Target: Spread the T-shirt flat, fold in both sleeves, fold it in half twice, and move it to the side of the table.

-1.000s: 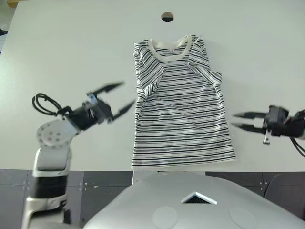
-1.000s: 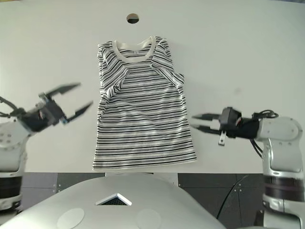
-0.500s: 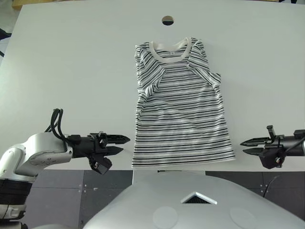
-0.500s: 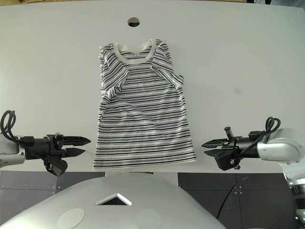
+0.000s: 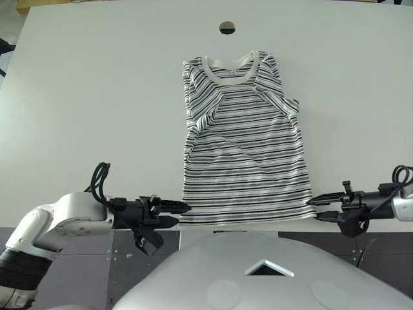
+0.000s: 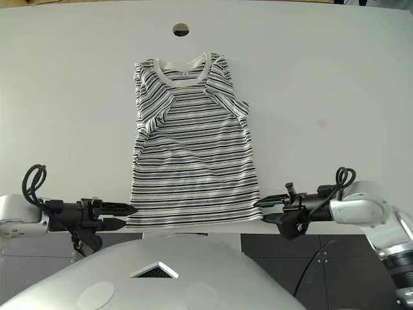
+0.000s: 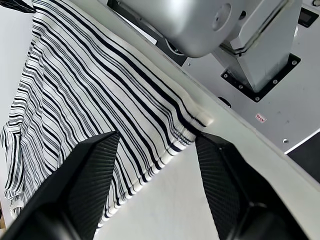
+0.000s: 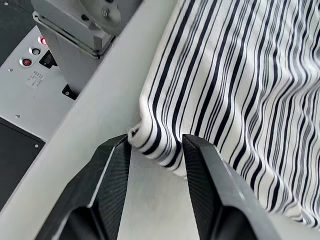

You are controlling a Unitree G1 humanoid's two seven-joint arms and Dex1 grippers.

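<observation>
L claw (image 5: 182, 214), R claw (image 5: 312, 208) moved in on T-shirt (image 5: 245, 148) hem, both unclenched, wrist cams: corners btwn fingers (image 8: 112, 185).

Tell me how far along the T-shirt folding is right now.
Done: the T-shirt lies flat on the table with both sleeves folded in. In hand: the left jaws and right jaws stand open around the two corners of the bottom hem, not yet shut. Left: both half folds and the move to the table's side.

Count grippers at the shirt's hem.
2: left gripper, open, at the shirt's near-left hem corner; right gripper, open, at its near-right hem corner.
</observation>
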